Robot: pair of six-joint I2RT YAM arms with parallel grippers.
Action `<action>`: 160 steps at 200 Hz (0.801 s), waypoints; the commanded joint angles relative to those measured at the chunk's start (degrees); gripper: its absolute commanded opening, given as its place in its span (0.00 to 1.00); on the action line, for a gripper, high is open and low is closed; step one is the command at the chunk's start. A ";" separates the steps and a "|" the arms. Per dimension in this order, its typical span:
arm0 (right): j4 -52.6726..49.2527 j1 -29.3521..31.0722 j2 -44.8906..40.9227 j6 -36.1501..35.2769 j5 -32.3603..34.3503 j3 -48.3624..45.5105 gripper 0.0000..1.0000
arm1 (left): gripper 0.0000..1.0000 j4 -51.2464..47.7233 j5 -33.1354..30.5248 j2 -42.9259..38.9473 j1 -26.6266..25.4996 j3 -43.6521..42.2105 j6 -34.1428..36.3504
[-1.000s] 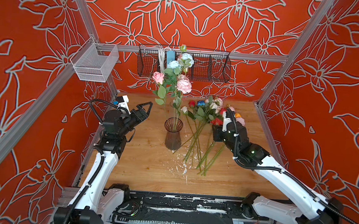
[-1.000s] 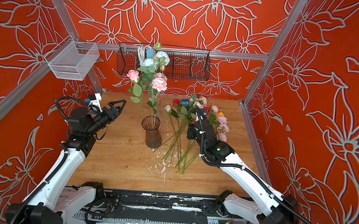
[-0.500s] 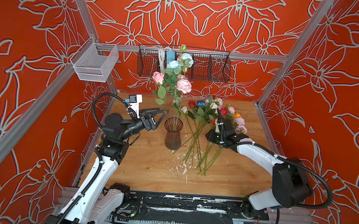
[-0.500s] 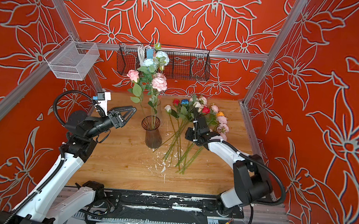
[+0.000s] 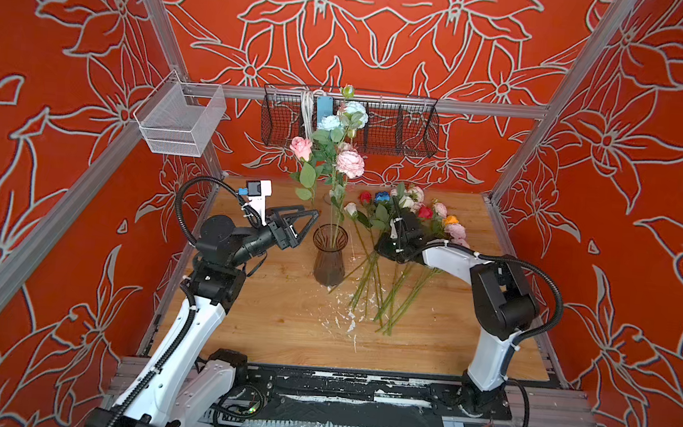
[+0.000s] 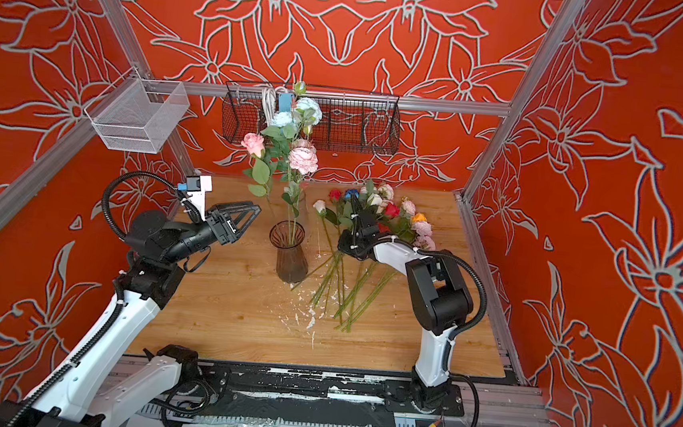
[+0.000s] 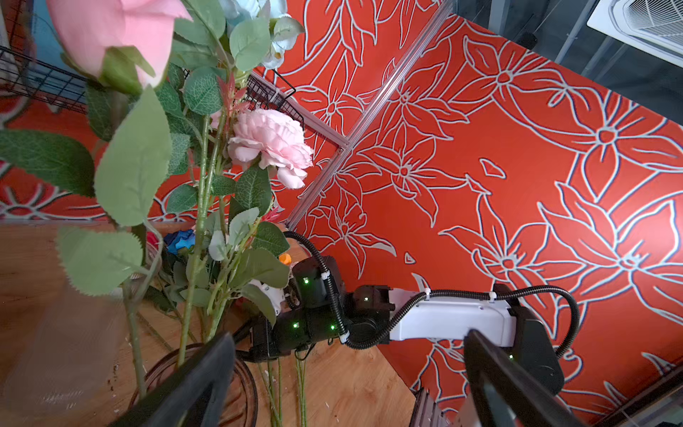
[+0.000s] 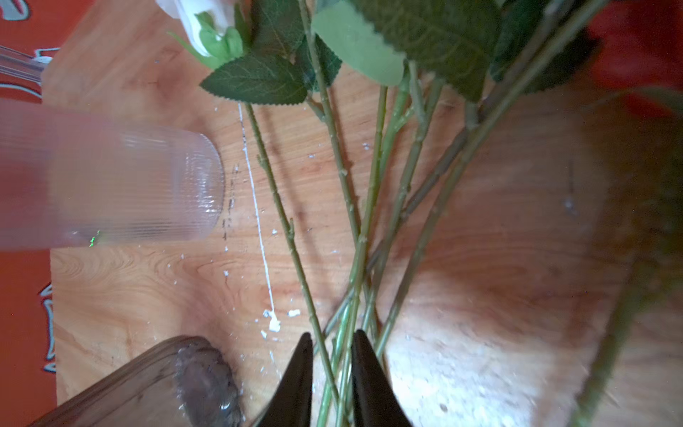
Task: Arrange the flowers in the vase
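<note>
flowers [image 5: 425,212] | right pincer [image 8: 332,334] has closed in round stems, grip unclear | left pincer [image 5: 310,211] wide open, nearer vase [image 5: 329,259]

In the right wrist view the right gripper [image 8: 330,351] has both fingers [image 8: 295,384] cropped by the bottom edge. Green stems [image 8: 354,258] pass between them; can't tell if they are pinched. In both top views its tips are buried in the loose flowers [image 5: 455,231] [image 6: 422,228].

The left gripper [image 7: 349,338] shows dark, blurred fingers [image 7: 199,388] cropped at the bottom, and one covers part of the brown vase [image 7: 248,384] rim. The pink rose [image 7: 111,33] at upper left is blurred and cut by the top edge.

The clear ribbed container [image 8: 148,185] is blurred and cut by the left edge. The red head [image 8: 643,44] at upper right is a smear. The wire basket [image 5: 400,131] contents are too small to name.
</note>
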 commanded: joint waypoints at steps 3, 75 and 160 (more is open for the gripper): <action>-1.89 -0.10 1.73 2.09 0.78 2.94 0.22 | 0.96 0.43 0.05 0.10 -0.05 0.76 0.69; -3.74 0.74 5.23 -4.05 -2.72 9.79 0.23 | 0.97 -0.14 0.14 -0.16 -0.06 0.99 0.83; -22.85 4.10 16.24 -19.32 3.59 27.93 0.37 | 0.97 -0.53 0.05 0.37 -0.07 1.11 0.94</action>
